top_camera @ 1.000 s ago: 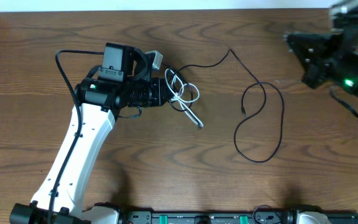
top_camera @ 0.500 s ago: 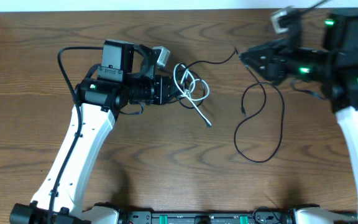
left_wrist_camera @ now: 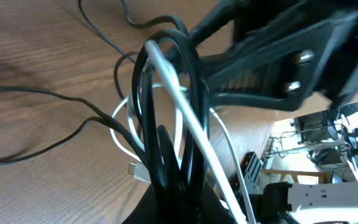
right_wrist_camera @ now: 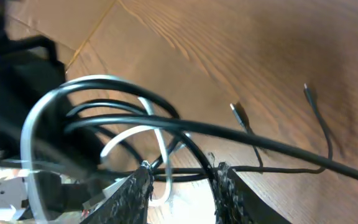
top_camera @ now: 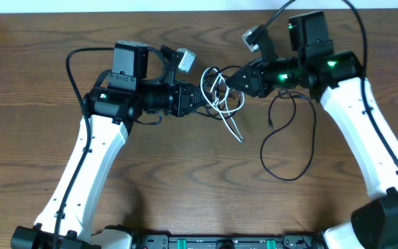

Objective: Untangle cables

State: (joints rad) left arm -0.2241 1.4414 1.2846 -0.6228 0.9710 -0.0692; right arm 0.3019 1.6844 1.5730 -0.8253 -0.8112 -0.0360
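Observation:
The cables are a tangle of black and white loops [top_camera: 218,95] held just above the table's middle. My left gripper [top_camera: 197,99] is shut on the tangle from the left. In the left wrist view the black strands [left_wrist_camera: 166,124] and a white one [left_wrist_camera: 185,118] rise out of the left gripper [left_wrist_camera: 179,208]. My right gripper [top_camera: 231,81] sits against the tangle's right side. In the right wrist view the right gripper [right_wrist_camera: 180,186] is open, its jaws apart, and black strands [right_wrist_camera: 185,140] and a white loop [right_wrist_camera: 39,118] cross in front of its fingertips [right_wrist_camera: 137,186]. One white end [top_camera: 235,133] dangles down.
A long black cable [top_camera: 290,138] trails from the tangle and lies in a big loop on the wood at the right. The left arm's white link [top_camera: 88,159] slants across the left side, the right arm's link [top_camera: 365,131] across the right.
The right arm has swung in from the far right edge to the tangle and its jaws have opened. The left gripper has carried the tangle slightly to the right.

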